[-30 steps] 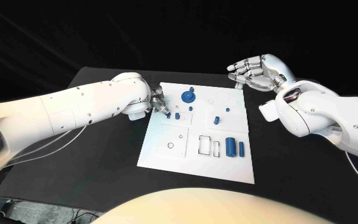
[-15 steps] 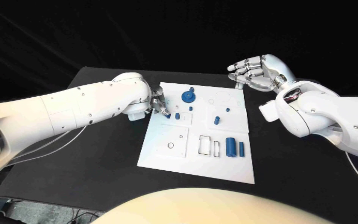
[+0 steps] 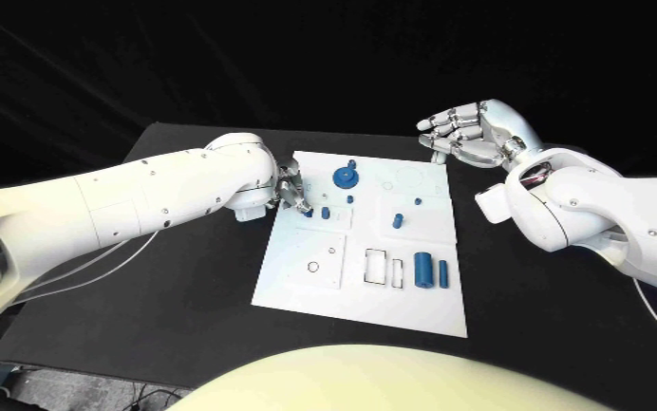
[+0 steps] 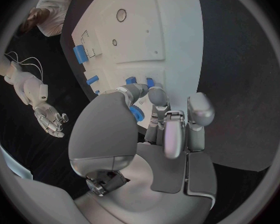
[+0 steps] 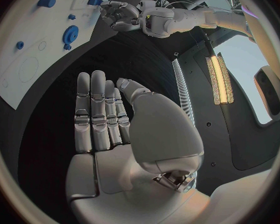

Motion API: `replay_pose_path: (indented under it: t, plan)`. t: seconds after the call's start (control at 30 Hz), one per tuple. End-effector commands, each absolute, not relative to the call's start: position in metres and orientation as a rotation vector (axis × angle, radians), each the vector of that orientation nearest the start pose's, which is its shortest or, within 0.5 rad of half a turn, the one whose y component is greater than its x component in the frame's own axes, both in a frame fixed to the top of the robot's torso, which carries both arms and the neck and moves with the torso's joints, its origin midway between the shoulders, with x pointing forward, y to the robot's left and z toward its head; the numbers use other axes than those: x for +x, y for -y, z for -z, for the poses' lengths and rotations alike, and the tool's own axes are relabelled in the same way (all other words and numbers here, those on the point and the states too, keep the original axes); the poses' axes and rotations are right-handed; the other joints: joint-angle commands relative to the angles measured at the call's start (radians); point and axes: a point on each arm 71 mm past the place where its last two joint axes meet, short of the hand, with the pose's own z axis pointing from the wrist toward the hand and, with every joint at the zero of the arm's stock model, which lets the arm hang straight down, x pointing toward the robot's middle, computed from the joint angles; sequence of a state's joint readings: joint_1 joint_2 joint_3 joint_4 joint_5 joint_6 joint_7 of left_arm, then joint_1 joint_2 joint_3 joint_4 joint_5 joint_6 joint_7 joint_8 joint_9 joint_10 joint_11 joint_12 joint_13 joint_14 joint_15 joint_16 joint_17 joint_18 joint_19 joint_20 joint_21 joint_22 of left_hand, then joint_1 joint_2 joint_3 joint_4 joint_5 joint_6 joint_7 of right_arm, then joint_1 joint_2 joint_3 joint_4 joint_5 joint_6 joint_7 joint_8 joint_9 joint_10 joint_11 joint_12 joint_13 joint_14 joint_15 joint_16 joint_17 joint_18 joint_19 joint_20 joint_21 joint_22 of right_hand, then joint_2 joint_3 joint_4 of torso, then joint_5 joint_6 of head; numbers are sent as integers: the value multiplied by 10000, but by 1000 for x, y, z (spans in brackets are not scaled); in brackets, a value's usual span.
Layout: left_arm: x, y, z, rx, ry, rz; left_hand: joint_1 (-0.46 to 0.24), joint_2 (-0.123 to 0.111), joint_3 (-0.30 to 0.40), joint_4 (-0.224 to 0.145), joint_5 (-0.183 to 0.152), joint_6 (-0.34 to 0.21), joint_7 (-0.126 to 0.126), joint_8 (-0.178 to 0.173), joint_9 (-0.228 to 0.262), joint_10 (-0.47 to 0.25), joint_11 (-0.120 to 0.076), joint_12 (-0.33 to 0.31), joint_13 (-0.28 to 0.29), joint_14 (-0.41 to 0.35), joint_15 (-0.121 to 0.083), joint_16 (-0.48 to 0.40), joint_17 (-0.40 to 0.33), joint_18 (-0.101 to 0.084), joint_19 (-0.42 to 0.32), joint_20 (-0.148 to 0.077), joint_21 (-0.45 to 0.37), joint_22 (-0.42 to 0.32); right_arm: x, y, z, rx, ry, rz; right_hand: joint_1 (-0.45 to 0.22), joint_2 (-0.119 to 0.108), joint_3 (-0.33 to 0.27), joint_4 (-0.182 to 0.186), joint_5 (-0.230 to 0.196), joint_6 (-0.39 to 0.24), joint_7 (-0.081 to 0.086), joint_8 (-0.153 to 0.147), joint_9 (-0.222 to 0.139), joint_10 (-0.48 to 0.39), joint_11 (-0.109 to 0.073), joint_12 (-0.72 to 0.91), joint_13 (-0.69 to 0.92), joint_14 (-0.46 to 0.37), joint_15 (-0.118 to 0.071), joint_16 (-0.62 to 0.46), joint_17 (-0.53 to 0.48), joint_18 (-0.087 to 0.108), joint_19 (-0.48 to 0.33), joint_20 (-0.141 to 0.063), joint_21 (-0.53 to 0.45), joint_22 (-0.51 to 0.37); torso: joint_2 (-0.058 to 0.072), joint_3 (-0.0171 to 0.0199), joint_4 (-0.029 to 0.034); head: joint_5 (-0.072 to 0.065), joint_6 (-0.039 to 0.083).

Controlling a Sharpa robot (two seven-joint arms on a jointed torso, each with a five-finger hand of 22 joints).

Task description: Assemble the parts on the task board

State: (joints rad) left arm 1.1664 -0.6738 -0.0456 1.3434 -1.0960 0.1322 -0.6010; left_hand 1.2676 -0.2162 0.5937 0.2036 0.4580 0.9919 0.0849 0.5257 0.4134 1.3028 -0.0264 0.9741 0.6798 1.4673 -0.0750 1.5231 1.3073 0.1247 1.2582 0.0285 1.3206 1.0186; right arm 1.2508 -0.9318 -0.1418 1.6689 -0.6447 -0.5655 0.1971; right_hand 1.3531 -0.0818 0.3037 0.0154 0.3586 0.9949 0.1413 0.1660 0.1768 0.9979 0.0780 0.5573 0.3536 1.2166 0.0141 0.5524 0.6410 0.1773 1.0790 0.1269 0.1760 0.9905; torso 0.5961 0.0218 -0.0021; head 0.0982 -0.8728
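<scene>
The white task board (image 3: 359,273) lies mid-table. My left hand (image 3: 290,192) is at its left edge, fingers curled down (image 4: 157,92) beside two small blue pieces (image 3: 310,211) (image 4: 130,79). I cannot tell whether the fingertips pinch one. A blue gear (image 3: 347,177) (image 5: 70,34) stands near the far edge, with small blue pegs (image 3: 397,220) nearby. Two blue cylinders (image 3: 424,268) lie at the near right. My right hand (image 3: 463,136) (image 5: 102,114) is raised past the board's far right corner, fingers slightly curled and close together, holding nothing.
The board has rectangular slots (image 3: 375,266) and a round hole (image 3: 315,266) in its near half. Black table (image 3: 151,316) surrounds the board on all sides. My left forearm (image 3: 151,193) lies across the table's left side.
</scene>
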Motion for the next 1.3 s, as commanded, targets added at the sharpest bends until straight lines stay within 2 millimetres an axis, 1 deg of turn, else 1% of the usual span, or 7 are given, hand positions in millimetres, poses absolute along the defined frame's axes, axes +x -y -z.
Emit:
replay_pose_path:
  t: [0.03,0.17,0.27,0.73,0.97,1.07,1.3]
  plan:
    - [493,-186,261,-2005,-24139,2751,-99,58,1518,-1551,8,493,-373,34,10,138,-32,107,90,808,-90,72,1695,-136,75,9,36,10,456,211,175,5182,-15382,-11378,-49,84,-21,22,37,0,66,65,-9,53,-3,-19,-5,62,30,-7,8,32,-29,32,-44,14,2,-1,-2,1,2]
    - [493,-184,261,-1976,-24196,2757,-339,55,1337,-1487,-20,562,-418,51,26,293,-61,243,294,820,-102,94,1742,-142,81,3,39,34,456,211,175,5181,-15384,-11383,-49,84,-21,22,37,0,66,65,-9,53,-3,-19,-5,62,30,-7,8,32,-29,32,-44,14,5,5,-5,-7,2]
    - [493,-183,262,-1973,-24220,2739,-500,109,1124,-1423,-33,599,-462,65,43,406,-95,350,468,828,-123,110,1775,-142,80,-10,25,30,456,211,175,5180,-15385,-11387,-49,84,-21,22,37,0,66,65,-9,53,-3,-19,-5,62,30,-7,8,32,-29,32,-44,14,3,3,-12,-12,2]
    - [495,-180,263,-1998,-24271,2650,-740,235,763,-1270,-35,633,-518,59,56,494,-133,409,614,835,-153,127,1809,-143,84,-39,-4,14,456,211,175,5181,-15389,-11389,-49,84,-21,22,37,0,66,65,-9,53,-3,-19,-5,62,30,-7,8,32,-29,32,-44,14,2,6,0,-47,2]
    - [496,-180,264,-2024,-24312,2548,-913,273,422,-1132,-44,656,-560,41,54,531,-160,433,696,836,-172,130,1814,-146,96,-56,-22,8,456,211,175,5183,-15397,-11391,-49,84,-21,22,37,0,66,65,-9,53,-3,-19,-5,62,30,-7,8,32,-29,32,-44,14,1,2,-6,-58,2]
    - [497,-180,265,-2033,-24333,2496,-1005,286,236,-1039,-45,666,-579,23,46,531,-172,427,713,835,-181,129,1812,-147,99,-63,-34,1,456,211,175,5184,-15400,-11390,-49,84,-21,22,37,0,66,65,-9,53,-3,-19,-5,62,30,-7,8,32,-29,32,-44,14,3,2,-7,-64,2]
    - [498,-182,266,-2021,-24444,2328,-1321,293,-624,-596,-54,767,-636,-76,-19,524,-211,423,789,834,-208,129,1812,-151,119,-89,-72,-17,456,211,175,5186,-15406,-11391,-49,84,-21,22,37,0,66,65,-9,53,-3,-19,-5,62,30,-7,8,32,-29,32,-44,14,-3,0,-7,-66,2]
